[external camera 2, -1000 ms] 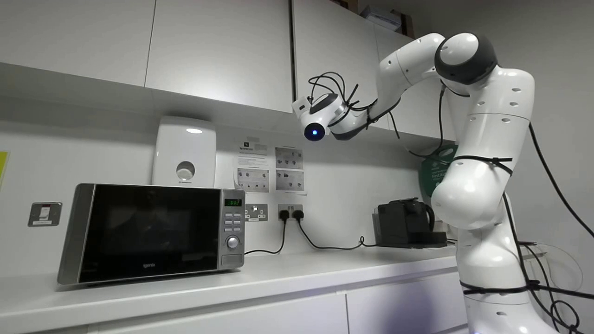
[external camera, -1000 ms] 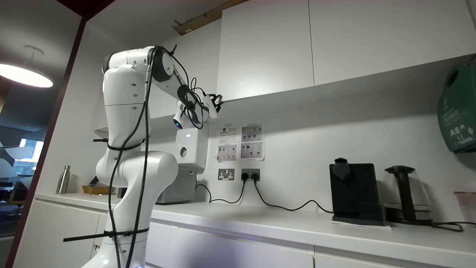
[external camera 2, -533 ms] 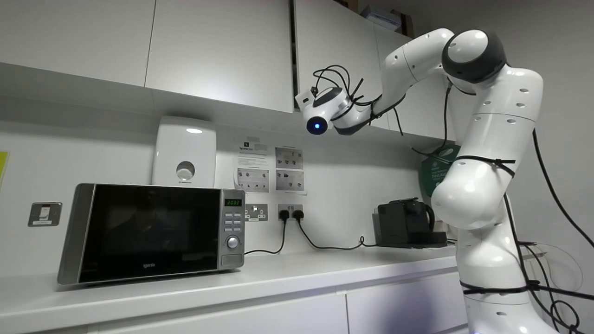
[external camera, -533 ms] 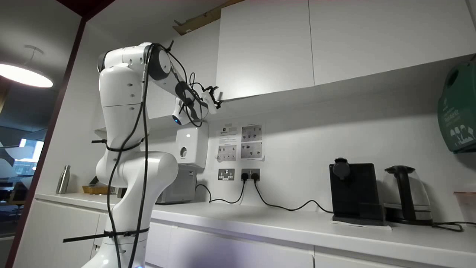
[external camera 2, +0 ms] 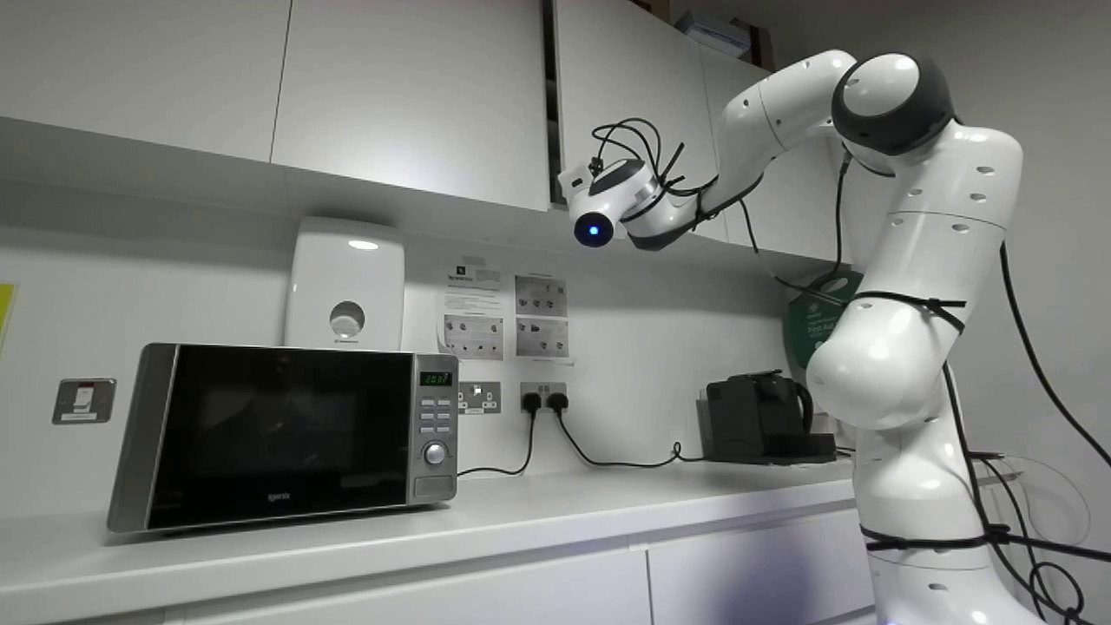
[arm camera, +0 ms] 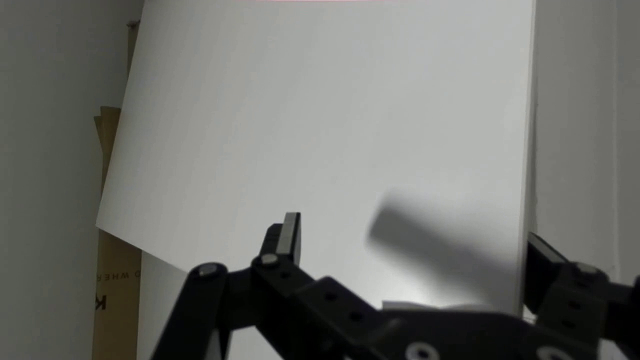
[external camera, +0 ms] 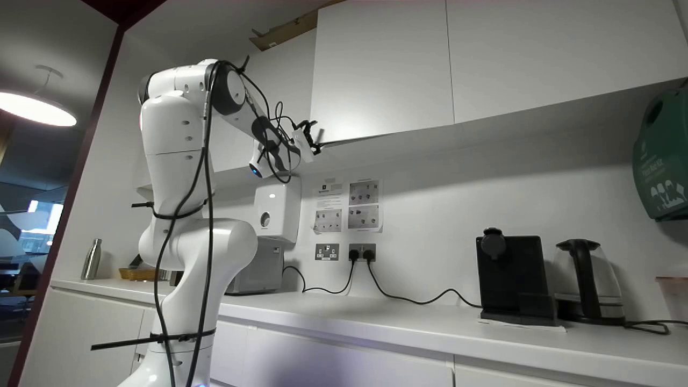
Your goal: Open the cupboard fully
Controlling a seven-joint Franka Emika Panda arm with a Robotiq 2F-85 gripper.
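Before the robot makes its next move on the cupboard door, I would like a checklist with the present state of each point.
1. Gripper open: ok, its jaws stand wide apart.
2. Cupboard door ajar: ok, in an exterior view a narrow gap shows along its side.
3. Door fully open: not ok.
4. One fingertip touching the door's edge: cannot tell from the wrist view.
5. Contents safe from falling: cannot tell, the gap is too narrow.
6. Kettle apart from the arm: ok, it stands on the counter.

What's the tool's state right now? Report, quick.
Tool: open, jaws wide apart, holding nothing; whether it touches the cupboard door cannot be told.
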